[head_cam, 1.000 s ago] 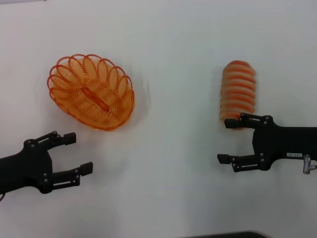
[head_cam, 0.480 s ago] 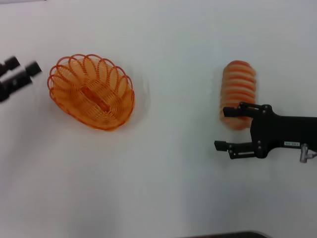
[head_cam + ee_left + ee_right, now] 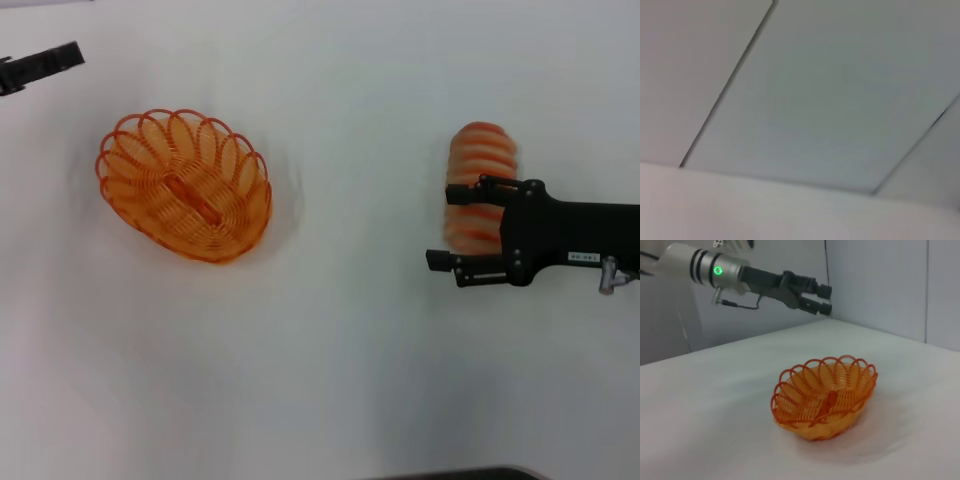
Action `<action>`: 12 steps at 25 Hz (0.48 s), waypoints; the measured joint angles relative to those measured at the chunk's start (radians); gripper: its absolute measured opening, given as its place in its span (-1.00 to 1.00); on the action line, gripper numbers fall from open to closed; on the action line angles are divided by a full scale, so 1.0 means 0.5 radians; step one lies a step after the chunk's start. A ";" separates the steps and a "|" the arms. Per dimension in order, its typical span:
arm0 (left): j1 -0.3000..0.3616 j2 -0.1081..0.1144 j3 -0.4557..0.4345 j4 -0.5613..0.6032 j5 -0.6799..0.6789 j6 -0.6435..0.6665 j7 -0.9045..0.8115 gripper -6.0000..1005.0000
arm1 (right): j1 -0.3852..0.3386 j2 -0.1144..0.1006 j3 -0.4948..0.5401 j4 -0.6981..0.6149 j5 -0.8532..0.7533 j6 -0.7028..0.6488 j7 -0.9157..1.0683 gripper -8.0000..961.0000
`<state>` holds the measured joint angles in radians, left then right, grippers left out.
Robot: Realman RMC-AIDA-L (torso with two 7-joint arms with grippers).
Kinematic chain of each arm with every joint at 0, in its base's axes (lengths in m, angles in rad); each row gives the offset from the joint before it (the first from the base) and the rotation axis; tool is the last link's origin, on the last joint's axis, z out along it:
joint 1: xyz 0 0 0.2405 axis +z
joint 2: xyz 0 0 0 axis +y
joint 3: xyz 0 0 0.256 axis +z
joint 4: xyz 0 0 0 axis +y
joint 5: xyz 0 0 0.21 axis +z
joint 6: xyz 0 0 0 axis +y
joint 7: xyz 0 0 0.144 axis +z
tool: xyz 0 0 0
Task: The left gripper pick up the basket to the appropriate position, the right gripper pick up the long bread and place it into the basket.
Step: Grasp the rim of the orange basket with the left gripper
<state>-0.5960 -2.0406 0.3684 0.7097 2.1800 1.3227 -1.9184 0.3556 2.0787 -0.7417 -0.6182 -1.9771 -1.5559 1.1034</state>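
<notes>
The orange wire basket (image 3: 185,185) sits empty on the white table at the left; it also shows in the right wrist view (image 3: 825,395). The striped long bread (image 3: 482,150) lies at the right. My right gripper (image 3: 442,226) is open, with its fingers either side of the bread's near end. My left gripper (image 3: 42,64) is at the far left edge, beyond the basket. In the right wrist view the left gripper (image 3: 812,294) hangs in the air above and behind the basket, open and empty. The left wrist view shows wall panels and a strip of the white table.
The white table (image 3: 330,380) has bare room between the basket and the bread and along the front. A grey panelled wall (image 3: 880,285) stands behind the table.
My left gripper has swung from the front left up and away to the far left edge, past the basket. My right gripper has moved toward the bread, now straddling its near end.
</notes>
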 joint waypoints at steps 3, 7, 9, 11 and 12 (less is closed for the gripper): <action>-0.101 0.031 0.176 0.098 0.186 -0.036 -0.188 0.76 | 0.020 -0.003 0.010 -0.002 0.000 0.006 0.012 0.93; -0.241 0.060 0.393 0.202 0.422 -0.013 -0.311 0.76 | 0.044 -0.007 0.038 -0.005 0.000 0.010 0.015 0.93; -0.309 0.062 0.549 0.272 0.562 0.017 -0.355 0.76 | 0.054 -0.007 0.042 -0.006 0.000 0.010 0.021 0.93; -0.372 0.064 0.697 0.322 0.715 0.065 -0.395 0.76 | 0.062 -0.008 0.050 -0.006 -0.001 0.011 0.033 0.92; -0.408 0.064 0.768 0.339 0.797 0.084 -0.418 0.76 | 0.065 -0.009 0.053 -0.006 -0.001 0.010 0.039 0.92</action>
<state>-0.7999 -2.0089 0.7526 0.8792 2.5787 1.3647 -2.1275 0.3882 2.0743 -0.7151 -0.6214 -1.9773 -1.5507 1.1228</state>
